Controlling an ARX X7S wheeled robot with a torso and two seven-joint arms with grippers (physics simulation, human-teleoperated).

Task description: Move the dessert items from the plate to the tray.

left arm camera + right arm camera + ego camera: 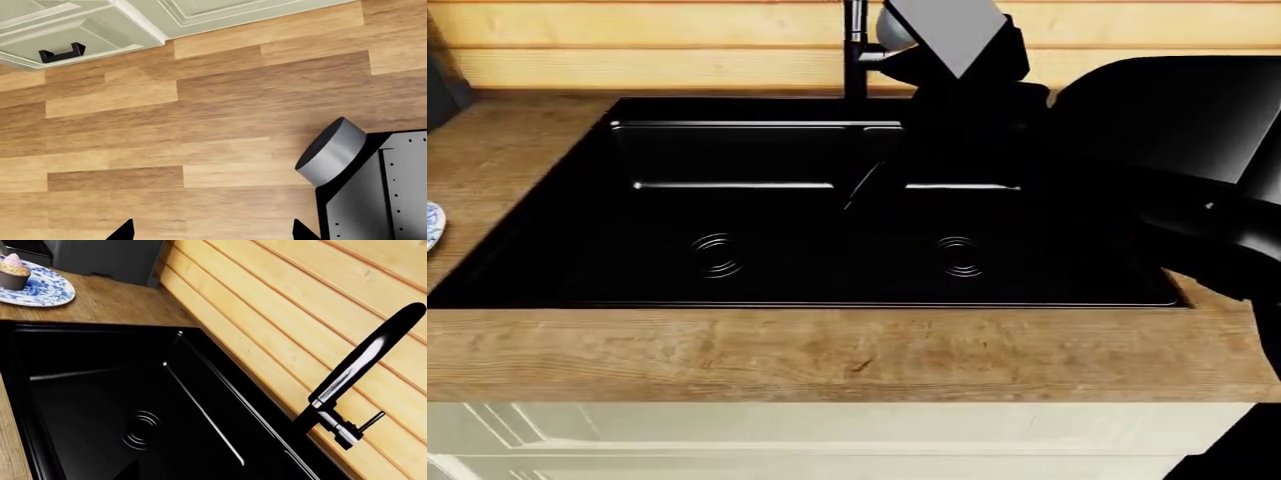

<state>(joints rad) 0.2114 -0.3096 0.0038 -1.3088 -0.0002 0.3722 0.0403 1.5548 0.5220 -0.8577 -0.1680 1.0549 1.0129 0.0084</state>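
A dark-wrapped cupcake with pink frosting [12, 271] stands on a blue-patterned white plate [48, 290] on the wooden counter, beyond the far end of the sink from my right wrist camera. The plate's edge [431, 225] also shows at the far left of the head view. The pancake stack and the tray are out of view. My right arm [1174, 150] reaches over the right half of the sink; its jaws are lost against the black basin. My left gripper [213, 231] hangs low over the wooden floor, open and empty.
A black double sink [761, 130] is set in the wooden counter [827, 355], with a black faucet [360, 370] at the plank wall. A dark grey appliance [107, 260] stands behind the plate. Pale cabinet fronts with a black handle [61, 52] and the robot's base [373, 190] are near my left gripper.
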